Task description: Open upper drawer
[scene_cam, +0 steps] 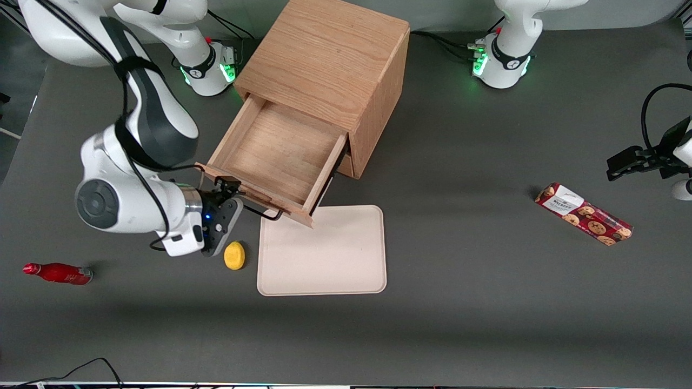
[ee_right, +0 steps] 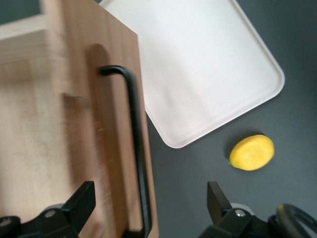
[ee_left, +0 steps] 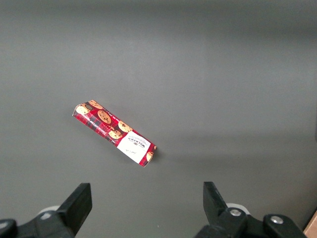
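Note:
The upper drawer (scene_cam: 275, 156) of the oak cabinet (scene_cam: 324, 59) stands pulled far out, its inside bare. Its black bar handle (scene_cam: 262, 212) runs along the front panel, over the edge of the tray. My right gripper (scene_cam: 230, 190) is at the handle's end toward the working arm. In the right wrist view the gripper (ee_right: 148, 198) is open wide. The handle (ee_right: 136, 139) and the drawer's front panel (ee_right: 84, 99) lie between the fingers without touching either. The lower drawer is hidden under the open one.
A cream tray (scene_cam: 324, 254) lies in front of the drawer, also in the right wrist view (ee_right: 198, 64). A yellow lemon-like object (scene_cam: 234, 255) (ee_right: 251, 152) lies beside the tray, below the gripper. A red bottle (scene_cam: 57, 273) lies toward the working arm's end. A cookie box (scene_cam: 584, 213) (ee_left: 114, 133) lies toward the parked arm's end.

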Robot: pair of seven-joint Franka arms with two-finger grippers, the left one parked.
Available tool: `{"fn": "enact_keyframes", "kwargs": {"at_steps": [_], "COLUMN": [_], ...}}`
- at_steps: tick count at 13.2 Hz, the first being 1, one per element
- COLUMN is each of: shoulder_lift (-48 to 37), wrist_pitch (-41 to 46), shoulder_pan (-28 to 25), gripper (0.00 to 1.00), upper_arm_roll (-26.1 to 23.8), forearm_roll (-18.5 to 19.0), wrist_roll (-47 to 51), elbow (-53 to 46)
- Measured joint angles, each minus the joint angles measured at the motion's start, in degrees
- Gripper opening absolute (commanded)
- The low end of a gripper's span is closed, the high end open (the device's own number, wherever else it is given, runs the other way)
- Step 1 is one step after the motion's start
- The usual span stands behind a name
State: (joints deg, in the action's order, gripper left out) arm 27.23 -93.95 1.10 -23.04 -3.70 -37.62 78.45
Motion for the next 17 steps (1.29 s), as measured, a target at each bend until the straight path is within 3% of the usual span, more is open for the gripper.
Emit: {"fn": "enact_keyframes", "kwargs": {"at_steps": [4,9,12,15,17], "shoulder_lift": [-10.3,-24.7,-28.2,-30.7,-31.4], "wrist_pitch": [6.0,9.4,7.0,-1.5,-2.8], "shoulder_pan": [-0.5,-2.7,-4.6,-4.4,-4.3], "gripper": [1.00,1.00,1.00,1.00,1.00], "upper_arm_roll": [3.7,14.3,21.4,25.8,27.8], "forearm_roll": [0.8,0.8,1.4,2.6,3.1], "wrist_roll": [2.0,21.3,27.9,28.6,28.6], "elbow": [-0.4,9.2,15.6,24.1,26.0]}}
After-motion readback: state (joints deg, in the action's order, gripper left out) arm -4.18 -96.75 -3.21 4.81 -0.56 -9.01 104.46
